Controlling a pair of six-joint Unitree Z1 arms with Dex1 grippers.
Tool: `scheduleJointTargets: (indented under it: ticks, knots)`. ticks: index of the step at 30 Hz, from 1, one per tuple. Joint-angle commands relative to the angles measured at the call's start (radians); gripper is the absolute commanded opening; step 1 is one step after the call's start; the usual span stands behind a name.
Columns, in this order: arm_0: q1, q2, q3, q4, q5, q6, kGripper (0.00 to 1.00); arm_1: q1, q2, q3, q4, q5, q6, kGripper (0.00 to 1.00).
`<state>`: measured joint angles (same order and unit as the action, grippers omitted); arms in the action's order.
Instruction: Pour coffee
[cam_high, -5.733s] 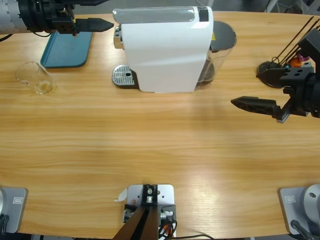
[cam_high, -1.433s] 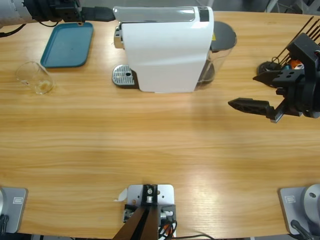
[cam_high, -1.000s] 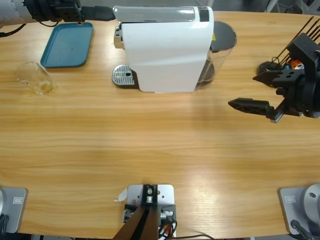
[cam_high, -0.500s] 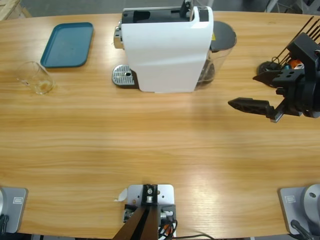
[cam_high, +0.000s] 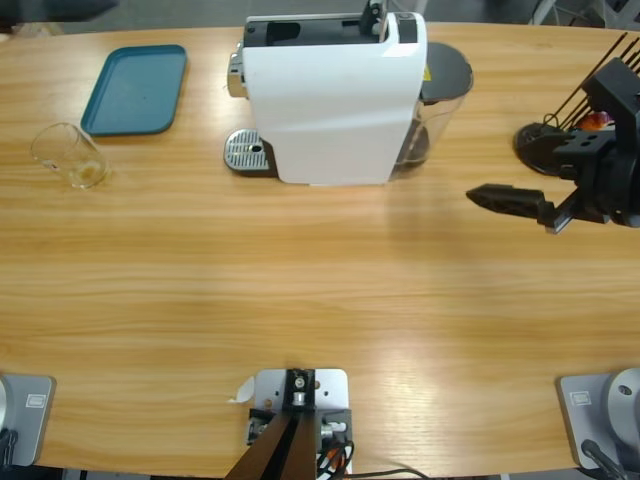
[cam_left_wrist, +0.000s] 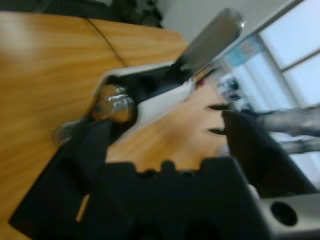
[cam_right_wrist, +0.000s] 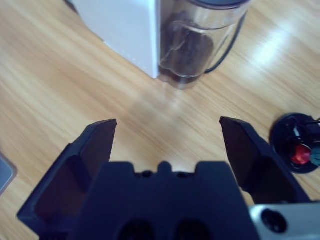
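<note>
A white coffee machine (cam_high: 335, 100) stands at the back middle, its silver lever (cam_left_wrist: 210, 37) raised and the top slot open. A small clear glass tumbler (cam_high: 70, 155) stands at the far left with only a faint amber tint at its base; no coffee shows. My left gripper (cam_left_wrist: 165, 132) is open and empty, looking at the machine's top from a distance. In the high view it is only a dark blur (cam_high: 55, 8) at the upper left corner. My right gripper (cam_right_wrist: 167, 125) is open and empty, and hovers right of the machine (cam_high: 505, 198), facing its water tank (cam_right_wrist: 192, 45).
A blue tray (cam_high: 135, 88) lies behind the tumbler. The machine's round metal drip grid (cam_high: 248, 152) sticks out at its left foot. A black wire capsule stand (cam_high: 545, 140) with a red capsule (cam_right_wrist: 300, 154) sits at the right edge.
The left arm has pulled away from the machine's top to the upper left corner, and the lever now stands raised. The right gripper has shifted slightly right and back.
</note>
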<state>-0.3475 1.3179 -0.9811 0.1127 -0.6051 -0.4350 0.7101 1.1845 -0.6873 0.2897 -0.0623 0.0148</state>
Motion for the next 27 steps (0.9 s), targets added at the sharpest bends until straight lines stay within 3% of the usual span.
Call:
scheduleJointTargets:
  ticks: [1, 5, 7, 11, 13, 21, 27]
  knots:
    - [-0.241, -0.024, -0.239, 0.555, 0.659, 0.294, 0.962, 0.007, -0.051, 0.036, 0.015, -0.064, 0.087, 0.918]
    - [-0.325, -0.002, -0.219, 0.63, 0.821, 0.34, 0.989, 0.004, -0.071, 0.032, 0.04, -0.113, 0.194, 0.918]
    - [-0.328, -0.034, -0.186, 0.603, 0.803, 0.313, 0.994, -0.036, -0.093, -0.003, 0.098, -0.129, 0.195, 0.918]
    - [-0.329, -0.107, -0.111, 0.514, 0.715, 0.252, 0.996, -0.24, -0.182, -0.033, 0.152, -0.126, 0.206, 0.887]
    - [-0.335, -0.155, -0.056, 0.472, 0.668, 0.251, 0.982, -0.326, -0.193, -0.032, 0.15, -0.081, 0.224, 0.89]
    - [-0.338, -0.158, 0.069, 0.473, 0.656, 0.294, 0.976, -0.349, 0.013, -0.14, 0.199, -0.098, 0.276, 0.893]
    - [-0.338, -0.121, 0.079, 0.467, 0.71, 0.297, 0.936, -0.483, 0.017, -0.123, 0.117, -0.137, 0.313, 0.937]
